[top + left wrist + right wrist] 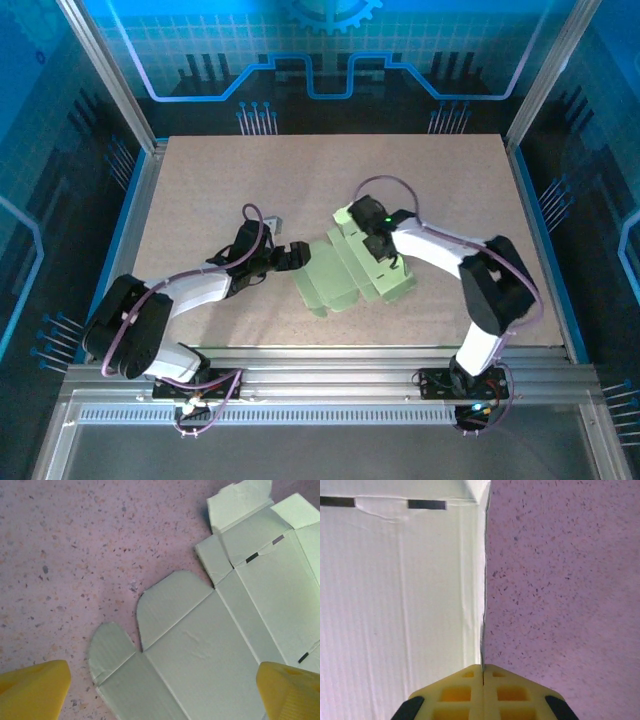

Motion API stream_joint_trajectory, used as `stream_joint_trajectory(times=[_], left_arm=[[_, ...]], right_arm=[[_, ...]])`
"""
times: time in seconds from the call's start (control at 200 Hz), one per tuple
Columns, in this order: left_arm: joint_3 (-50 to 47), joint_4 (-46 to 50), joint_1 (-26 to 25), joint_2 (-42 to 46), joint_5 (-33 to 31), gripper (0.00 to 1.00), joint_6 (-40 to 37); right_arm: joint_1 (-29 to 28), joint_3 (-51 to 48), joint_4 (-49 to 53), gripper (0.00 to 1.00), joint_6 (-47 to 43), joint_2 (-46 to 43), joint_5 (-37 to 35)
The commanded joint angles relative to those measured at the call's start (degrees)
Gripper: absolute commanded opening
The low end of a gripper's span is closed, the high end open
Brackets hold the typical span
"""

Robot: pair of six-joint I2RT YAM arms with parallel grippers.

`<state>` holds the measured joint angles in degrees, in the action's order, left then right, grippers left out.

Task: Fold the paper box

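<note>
Top external | left end effector [293, 256] spread | right end effector [483, 674] pinching one paper box [350, 278]

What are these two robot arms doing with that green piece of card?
They are folding a paper box from a pale green cut-out sheet lying on the table. The right gripper is shut and seems to pinch one edge of the card. The left gripper is wide open over the sheet's other end, by its rounded flaps, gripping nothing. Most of the sheet lies flat and a few panels look raised, so the box is far from finished.
</note>
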<state>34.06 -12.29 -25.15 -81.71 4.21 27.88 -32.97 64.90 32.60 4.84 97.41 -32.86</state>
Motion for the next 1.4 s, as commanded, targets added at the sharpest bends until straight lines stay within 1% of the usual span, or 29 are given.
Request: stream_joint_trajectory(times=[0.0,0.065,0.135,0.23,0.335,0.365,0.41,0.435,0.51,0.655,0.78,0.906,1.106,1.396], left_arm=[[3.0,-0.7,-0.3,2.5,-1.7,0.98,-4.8],[4.7,-1.5,-0.3,2.8,-1.9,0.98,-7.6],[5.9,-4.7,-0.3,2.3,-0.2,0.99,-12.4],[9.2,-7.0,-0.3,0.1,3.7,0.98,-20.8],[14.6,-5.3,-0.3,-4.2,7.9,0.98,-30.5],[16.3,-4.7,-0.3,-5.6,10.9,0.97,-33.3],[18.5,-3.0,-0.3,-7.7,16.8,0.93,-39.0],[19.8,-2.2,-0.3,-9.0,18.9,0.91,-41.2],[24.4,1.4,-0.1,-12.6,21.4,0.86,-45.4],[34.8,13.8,0.6,-19.7,28.2,0.77,-56.3],[42.6,21.9,1.2,-25.6,32.4,0.65,-64.9],[48.4,25.8,2.2,-30.3,35.4,0.65,-68.5],[51.8,24.8,2.8,-34.8,38.7,0.66,-69.8],[58.5,28.0,2.9,-41.1,39.0,0.66,-70.0]], right_arm=[[4.3,-2.9,-7.5,0.00,-4.0,-4.6,15.0],[6.0,-3.5,-8.7,0.00,-4.5,-5.4,17.4],[7.1,-3.6,-9.1,0.00,-5.1,-5.8,18.6],[7.6,-3.5,-9.2,0.00,-6.3,-5.7,19.2],[7.8,-3.5,-9.3,0.00,-7.5,-5.7,20.6],[7.7,-3.5,-9.4,0.00,-7.8,-5.8,21.6],[7.8,-3.3,-9.1,0.00,-8.3,-5.9,23.2],[7.8,-3.2,-8.8,0.00,-8.5,-5.9,24.1],[7.7,-3.0,-8.2,0.00,-9.0,-6.0,25.9],[7.7,-3.3,-7.8,0.00,-9.7,-6.4,28.5],[7.4,-3.3,-7.4,0.00,-10.1,-6.4,28.9],[7.2,-3.3,-6.9,0.00,-10.3,-6.4,28.8],[7.0,-3.2,-6.7,0.00,-10.2,-6.0,28.9],[6.8,-2.6,-6.8,0.00,-10.2,-5.1,29.7]])
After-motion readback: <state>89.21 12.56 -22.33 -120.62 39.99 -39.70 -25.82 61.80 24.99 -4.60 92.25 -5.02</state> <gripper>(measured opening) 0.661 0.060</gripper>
